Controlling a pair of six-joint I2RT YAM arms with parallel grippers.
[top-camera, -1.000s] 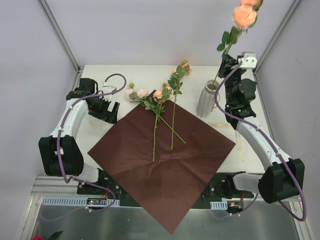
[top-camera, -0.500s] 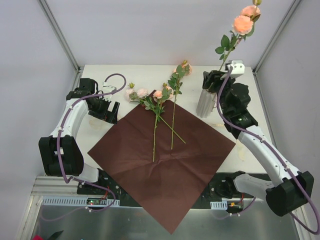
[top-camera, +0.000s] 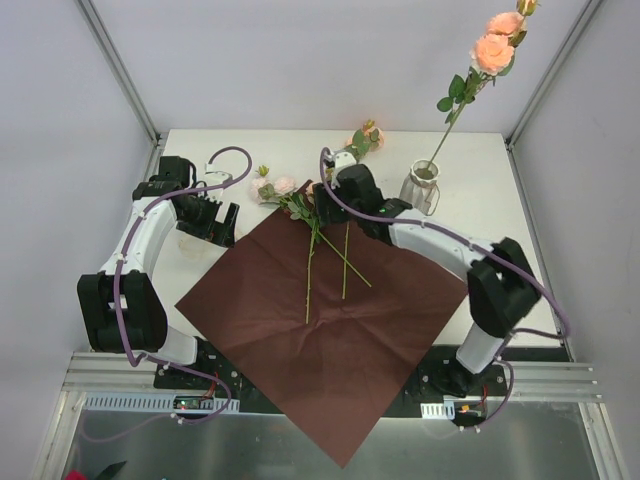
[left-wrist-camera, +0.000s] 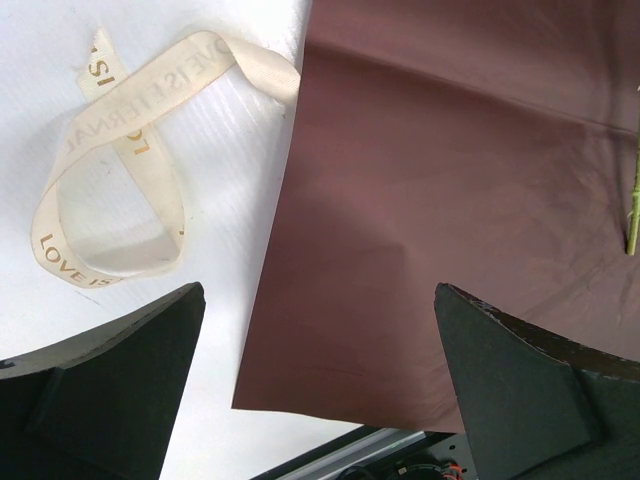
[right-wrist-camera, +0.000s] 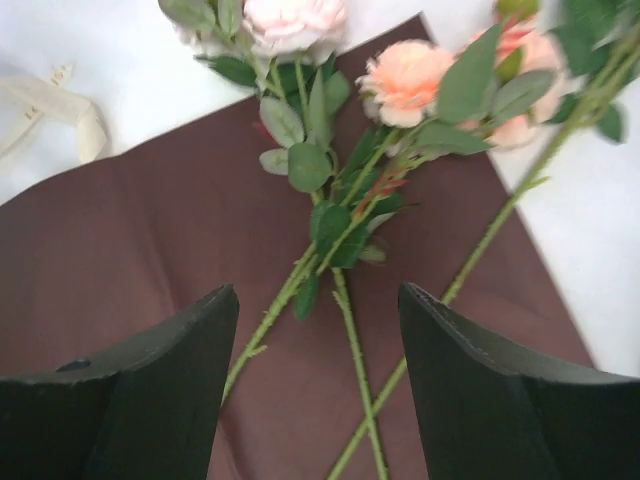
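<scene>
One arm (top-camera: 440, 240) stretched low — right gripper (right-wrist-camera: 317, 297) agape above rose stems (right-wrist-camera: 357, 375).

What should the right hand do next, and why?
Probably lower the right hand straight down onto the stems beneath it and close. It hangs open above them on the brown paper, holding nothing, while one flower stands in the vase.
</scene>
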